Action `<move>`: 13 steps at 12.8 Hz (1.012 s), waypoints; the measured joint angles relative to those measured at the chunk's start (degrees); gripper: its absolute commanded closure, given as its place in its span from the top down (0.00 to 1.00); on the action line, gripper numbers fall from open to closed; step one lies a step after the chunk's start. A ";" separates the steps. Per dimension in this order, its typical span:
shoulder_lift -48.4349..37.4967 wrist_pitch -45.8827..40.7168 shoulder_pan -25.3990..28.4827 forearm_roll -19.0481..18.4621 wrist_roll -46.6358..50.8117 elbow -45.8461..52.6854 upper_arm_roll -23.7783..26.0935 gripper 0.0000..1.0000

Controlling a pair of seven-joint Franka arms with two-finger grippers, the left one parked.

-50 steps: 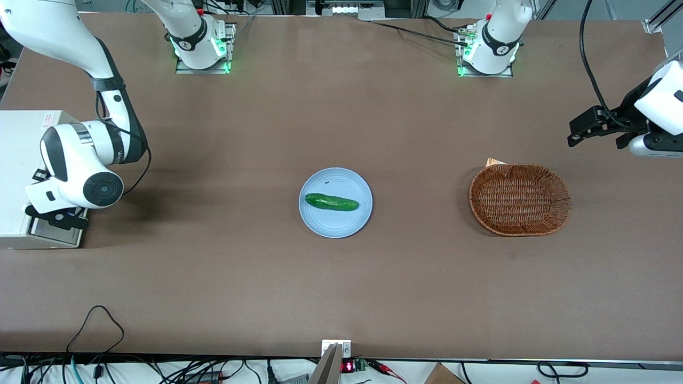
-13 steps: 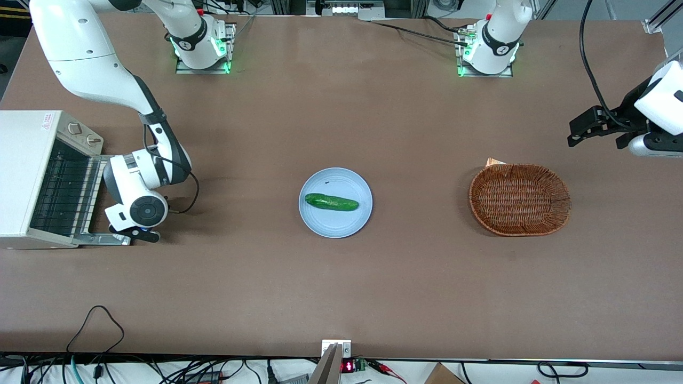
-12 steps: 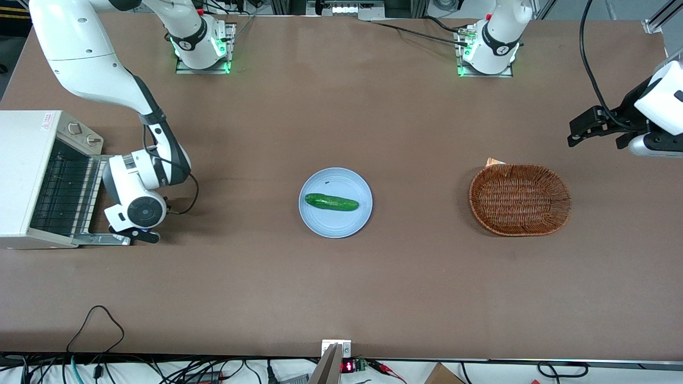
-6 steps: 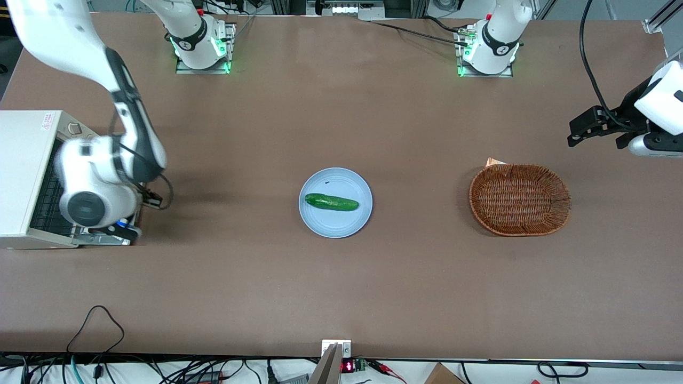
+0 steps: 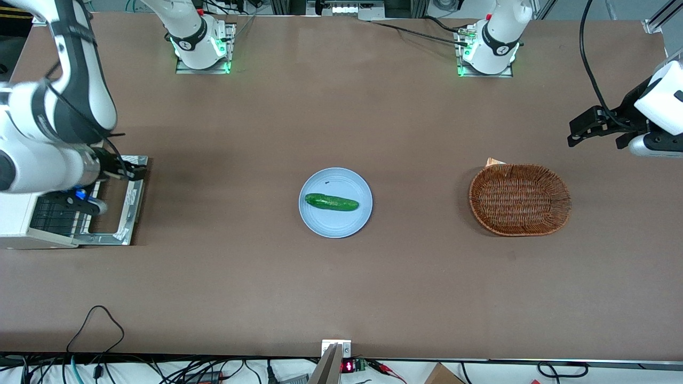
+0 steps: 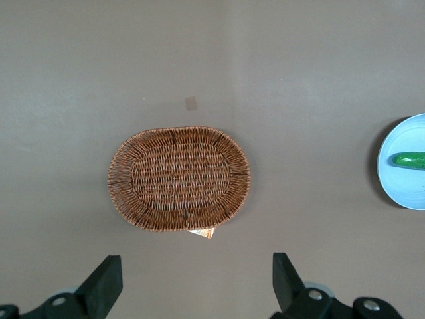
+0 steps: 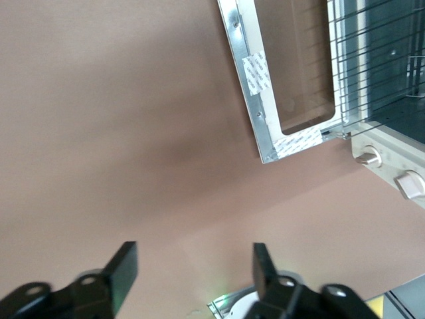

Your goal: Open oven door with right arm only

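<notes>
The oven door (image 5: 133, 198) lies folded down flat on the table in front of the white oven (image 5: 16, 226), at the working arm's end of the table. The wire rack (image 5: 53, 213) inside shows. The right arm (image 5: 48, 138) hangs high over the oven. Its gripper (image 5: 130, 172) is open and empty, above the door's edge that is farther from the front camera, apart from it. In the right wrist view the gripper (image 7: 192, 266) has both fingers spread over bare table, with the door's metal frame (image 7: 255, 76) and the oven knobs (image 7: 368, 158) ahead.
A light blue plate (image 5: 349, 224) with a green cucumber (image 5: 331, 202) sits mid-table. A brown wicker basket (image 5: 519, 199) lies toward the parked arm's end, also in the left wrist view (image 6: 179, 178).
The door went from shut to folded flat. In the last second the arm let go of the door's outer edge, rose and swung its gripper away from the oven.
</notes>
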 measured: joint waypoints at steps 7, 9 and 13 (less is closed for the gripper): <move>-11.26 -3.44 0.10 4.88 -9.24 0.16 0.03 1.00; -13.41 2.62 0.64 5.18 -9.45 -1.08 0.09 1.00; -17.98 16.25 1.25 5.19 -15.32 -10.34 0.09 1.00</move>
